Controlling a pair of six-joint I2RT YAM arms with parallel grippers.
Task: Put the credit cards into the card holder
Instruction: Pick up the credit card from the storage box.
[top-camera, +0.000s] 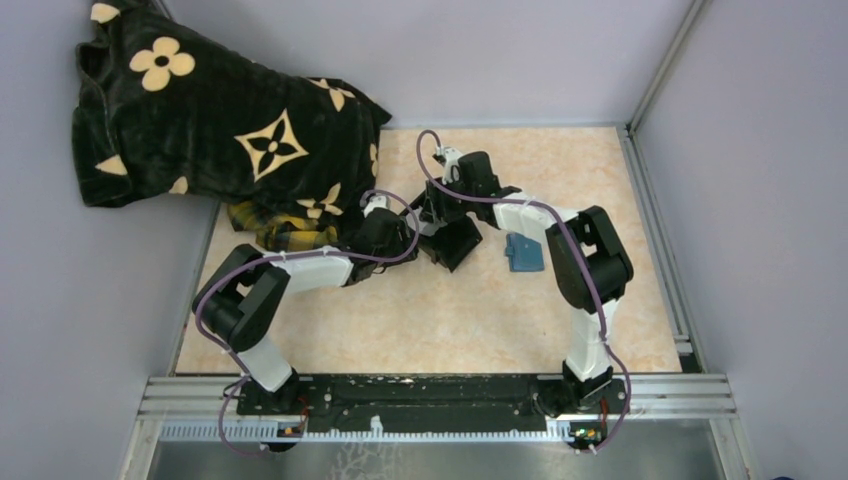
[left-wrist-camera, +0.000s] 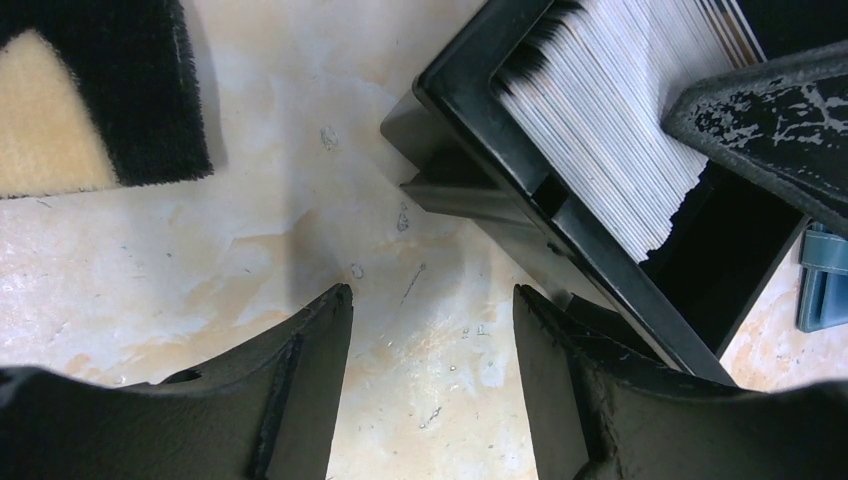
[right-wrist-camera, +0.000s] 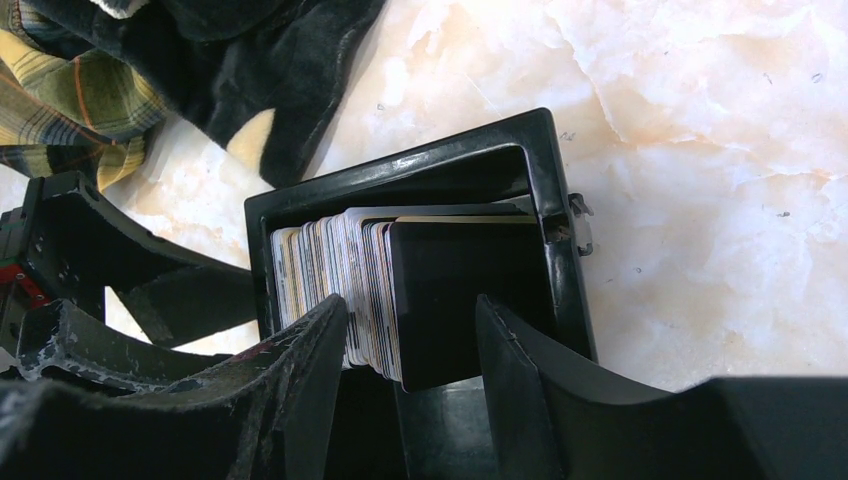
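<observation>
The credit cards (right-wrist-camera: 335, 270) stand on edge as a packed pale stack in a black open-topped box (right-wrist-camera: 400, 172), with a black card (right-wrist-camera: 455, 290) at the front. My right gripper (right-wrist-camera: 412, 305) is open over the box. Its jaws straddle the front of the stack and the black card, with a gap on the right side. My left gripper (left-wrist-camera: 430, 295) is open over bare table, just beside the box (left-wrist-camera: 470, 120), with nothing between its fingers. The blue card holder (top-camera: 523, 253) lies flat to the right of the box (top-camera: 462, 248); its edge (left-wrist-camera: 825, 290) shows in the left wrist view.
A black blanket with beige flowers (top-camera: 200, 120) hangs over the back left corner. A plaid cloth (top-camera: 285, 230) lies under its edge, next to the left arm. Grey walls and a metal rail (top-camera: 660, 220) bound the table.
</observation>
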